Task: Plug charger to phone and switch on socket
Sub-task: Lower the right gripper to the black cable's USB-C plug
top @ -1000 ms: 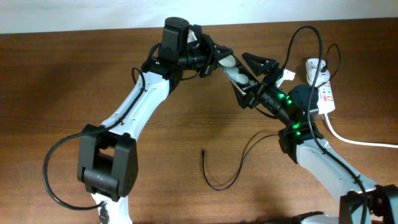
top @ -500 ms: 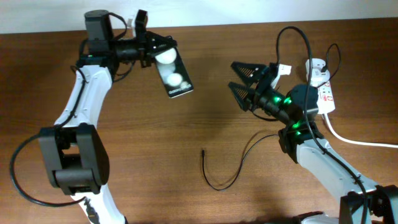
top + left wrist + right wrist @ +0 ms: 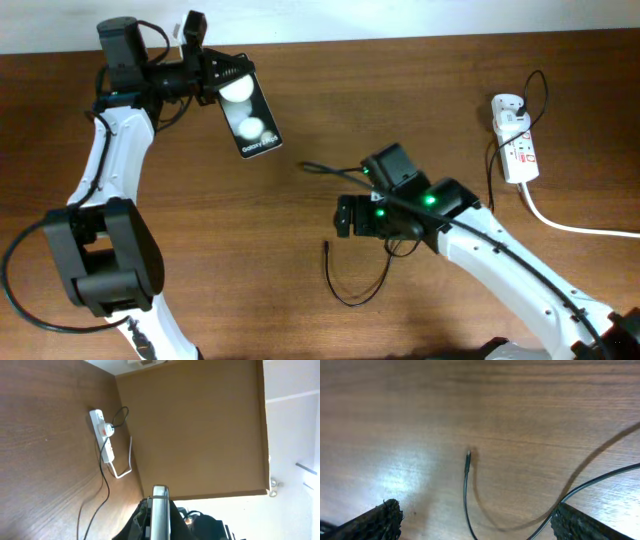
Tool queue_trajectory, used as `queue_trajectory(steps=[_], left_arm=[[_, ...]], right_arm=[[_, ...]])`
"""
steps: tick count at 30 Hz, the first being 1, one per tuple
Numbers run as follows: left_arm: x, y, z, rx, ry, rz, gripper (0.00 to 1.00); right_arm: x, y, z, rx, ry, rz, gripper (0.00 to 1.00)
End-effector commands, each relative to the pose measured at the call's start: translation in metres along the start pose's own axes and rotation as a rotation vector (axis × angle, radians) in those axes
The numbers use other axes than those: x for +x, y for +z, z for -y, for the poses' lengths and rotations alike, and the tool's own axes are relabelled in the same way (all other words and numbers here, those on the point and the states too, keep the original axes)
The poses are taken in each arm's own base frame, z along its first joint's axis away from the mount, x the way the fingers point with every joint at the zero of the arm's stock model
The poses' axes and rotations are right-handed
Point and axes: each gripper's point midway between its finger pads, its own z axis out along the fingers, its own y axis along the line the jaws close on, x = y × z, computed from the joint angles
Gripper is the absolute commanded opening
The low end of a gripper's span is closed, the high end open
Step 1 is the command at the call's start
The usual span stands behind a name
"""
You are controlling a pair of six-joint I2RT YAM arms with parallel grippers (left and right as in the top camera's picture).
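Observation:
My left gripper [image 3: 226, 72] is shut on the top end of the black phone [image 3: 248, 116] and holds it above the table at the far left, its screen with two white circles facing up. In the left wrist view the phone [image 3: 160, 508] shows edge-on between the jaws. My right gripper [image 3: 345, 216] points down over the table's middle, open and empty. The charger's plug tip [image 3: 327, 245] lies just in front of it. In the right wrist view the tip [image 3: 468, 455] lies between and beyond the wide-apart fingertips [image 3: 376, 520]. The white socket [image 3: 517, 150] lies at the far right.
The charger cable [image 3: 370, 285] loops across the table under my right arm and runs to the socket's adapter [image 3: 506, 105]. A thick white cord [image 3: 570, 225] leaves the socket toward the right edge. The socket [image 3: 104, 440] also shows in the left wrist view.
My left arm has swung to the left, carrying the phone. My right gripper has let go of the phone, dropped to the middle of the table and now faces down over the plug tip.

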Motion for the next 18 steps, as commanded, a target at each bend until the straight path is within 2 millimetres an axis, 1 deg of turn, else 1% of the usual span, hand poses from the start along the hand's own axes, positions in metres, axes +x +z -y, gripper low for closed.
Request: queue_trajectory(steps=[1,2,3,4,5,7,12,13,14,17,18], left_arm=[[-0.008,-0.028,0.016,0.009,0.057,0.036,0.00],[-0.009,-0.035,0.017,0.012,0.057,0.041,0.00],[-0.011,-0.049,0.017,0.016,0.057,0.056,0.00],[-0.012,-0.055,0.017,0.017,0.056,0.064,0.00],[-0.013,-0.061,0.016,0.015,0.056,0.074,0.00],[-0.016,-0.069,0.015,0.010,0.055,0.090,0.00],[-0.016,-0.069,0.015,0.008,0.056,0.093,0.00],[-0.016,-0.069,0.015,0.008,0.056,0.093,0.00],[-0.016,-0.069,0.015,0.008,0.055,0.093,0.00],[-0.016,-0.069,0.015,0.008,0.056,0.093,0.00],[-0.016,-0.069,0.016,0.011,0.055,0.090,0.00]], right_arm=[[0.009,0.017,-0.002,0.066,0.013,-0.025,0.99],[0.012,0.023,-0.001,0.086,0.030,-0.035,0.99],[0.019,0.034,-0.001,0.113,0.057,-0.062,0.99],[0.022,0.039,0.000,0.125,0.072,-0.077,1.00],[0.026,0.048,0.000,0.138,0.074,-0.096,0.98],[0.034,0.059,0.000,0.162,0.068,-0.127,0.98],[0.054,0.098,-0.002,0.209,0.027,-0.197,0.98],[0.057,0.100,-0.002,0.214,0.021,-0.205,0.98],[0.058,0.102,-0.006,0.206,0.007,-0.201,0.98],[0.056,0.104,-0.013,0.188,0.022,-0.180,0.95],[0.056,0.110,-0.016,0.192,0.011,-0.168,0.93]])
